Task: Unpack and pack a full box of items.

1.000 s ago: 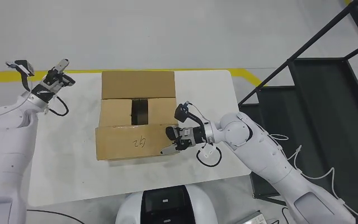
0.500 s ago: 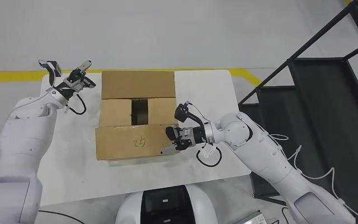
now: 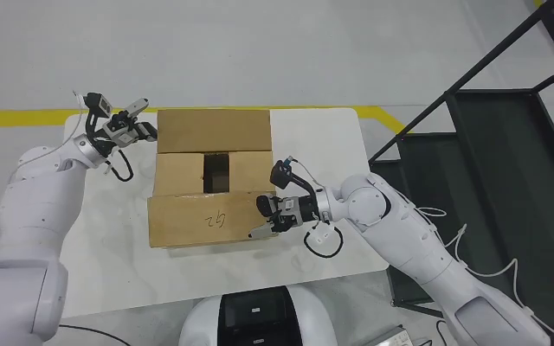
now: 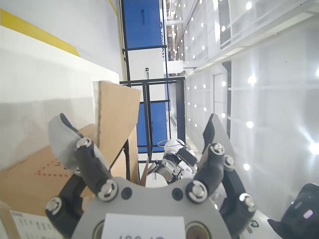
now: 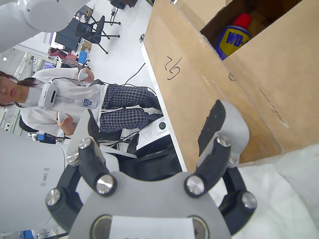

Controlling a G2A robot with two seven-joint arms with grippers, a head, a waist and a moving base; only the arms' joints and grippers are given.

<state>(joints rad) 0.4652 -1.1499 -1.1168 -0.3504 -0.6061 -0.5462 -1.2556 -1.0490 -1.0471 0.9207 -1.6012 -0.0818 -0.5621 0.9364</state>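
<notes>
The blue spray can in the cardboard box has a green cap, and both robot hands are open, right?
Not quite. The cap on the blue spray can is red, not green, as the right wrist view shows. The rest holds: the can sits in the cardboard box, and the left gripper and right gripper are both open.

White glossy arms (image 3: pixel 374 201) — black cables (image 3: pixel 321 247), grey fingers (image 5: pixel 236 125) (dark pads (image 5: pixel 211 123)) — silver screws (image 5: pixel 105 184).
</notes>
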